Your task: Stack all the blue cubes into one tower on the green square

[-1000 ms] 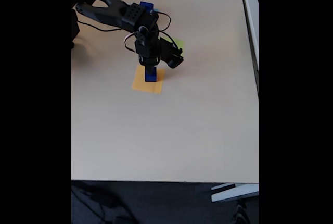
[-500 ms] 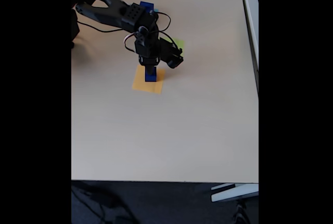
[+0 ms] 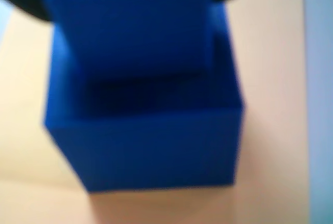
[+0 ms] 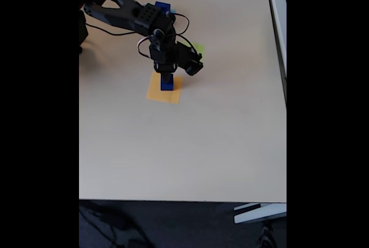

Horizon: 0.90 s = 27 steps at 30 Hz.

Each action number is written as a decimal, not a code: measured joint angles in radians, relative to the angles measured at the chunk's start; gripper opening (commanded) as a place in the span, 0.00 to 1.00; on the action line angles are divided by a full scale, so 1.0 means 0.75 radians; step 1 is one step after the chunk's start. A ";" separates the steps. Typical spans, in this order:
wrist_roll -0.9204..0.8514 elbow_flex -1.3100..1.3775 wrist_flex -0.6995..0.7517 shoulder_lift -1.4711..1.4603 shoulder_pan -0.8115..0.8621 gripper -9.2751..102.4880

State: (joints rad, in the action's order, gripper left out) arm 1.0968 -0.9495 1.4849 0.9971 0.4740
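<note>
Nothing has visibly moved since the earlier fixed-view frames: the black arm stays bent over the same spot, with the blue cubes under it where they were.

In the wrist view, everything is close and blurred. A smaller solid dark-blue cube [image 3: 130, 26] sits on a larger dark-blue cube [image 3: 151, 146]; its top edge is cut off by the frame. The larger cube stands on a flat orange-yellow paper square [image 3: 270, 78], whose right edge shows against a pale strip. Dark rounded shapes at the two upper corners flank the smaller cube; whether they touch it is too soft to make out.

In the fixed view, the pale beige tabletop [image 4: 190, 150] is broad and bare toward the near and right edges, with black bars closing the picture on both sides. The end effector [image 4: 166, 74] points down onto the short dark-blue stack [image 4: 167, 82] on the orange-yellow square, near its upper right part. The arm hides the fingers, so I cannot tell how far open they are or whether they grip the upper cube. A sliver of the light-green paper square [image 4: 199, 47] peeks out beyond the arm, apart from the stack. Another blue cube [image 4: 163, 7] shows behind the arm's upper link, partly covered.
</note>
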 measured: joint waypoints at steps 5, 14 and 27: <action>-0.004 0.000 -0.004 0.000 0.000 0.20; -0.020 0.000 -0.012 0.000 0.000 0.22; -0.020 0.000 -0.012 0.000 -0.037 0.30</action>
State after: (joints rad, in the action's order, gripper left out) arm 1.0815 -0.9495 1.4757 0.9971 0.4464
